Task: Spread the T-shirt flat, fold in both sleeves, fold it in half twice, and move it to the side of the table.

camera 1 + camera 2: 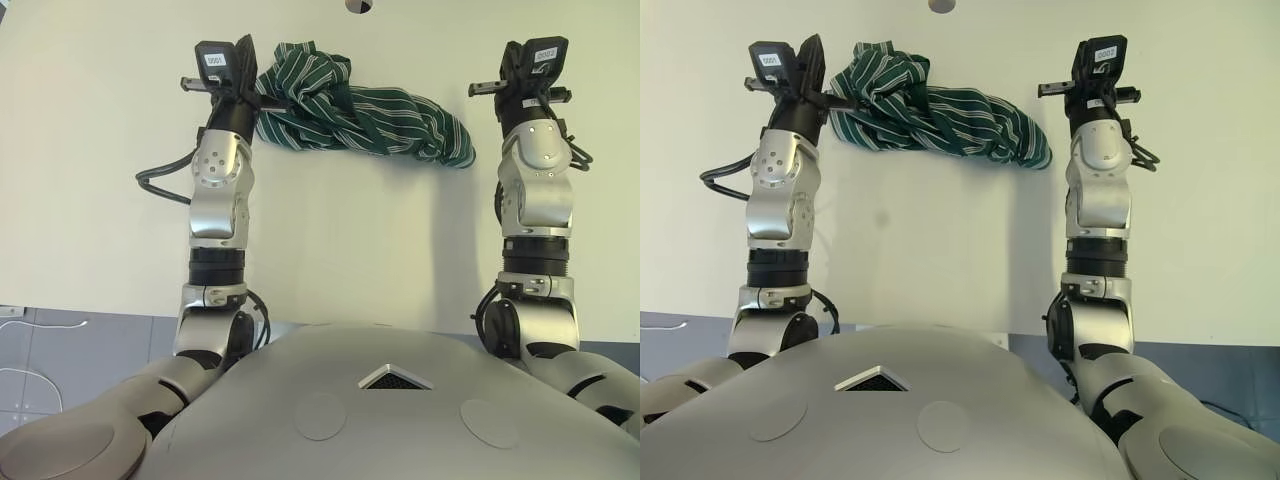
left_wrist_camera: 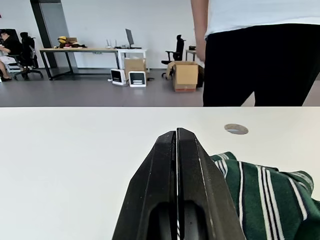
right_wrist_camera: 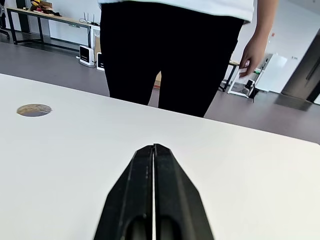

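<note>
My left gripper and right gripper flank the bunched T-shirt, jaws closed, empty; for spreading I'd open, then pinch its edges.

T-shirt: green with white stripes, crumpled in long bunched heap, lying on white tabletop, far side.

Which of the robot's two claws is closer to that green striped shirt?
The left gripper: it sits right beside the crumpled T-shirt's bunched end, while the right gripper stands apart from it over bare table.
</note>
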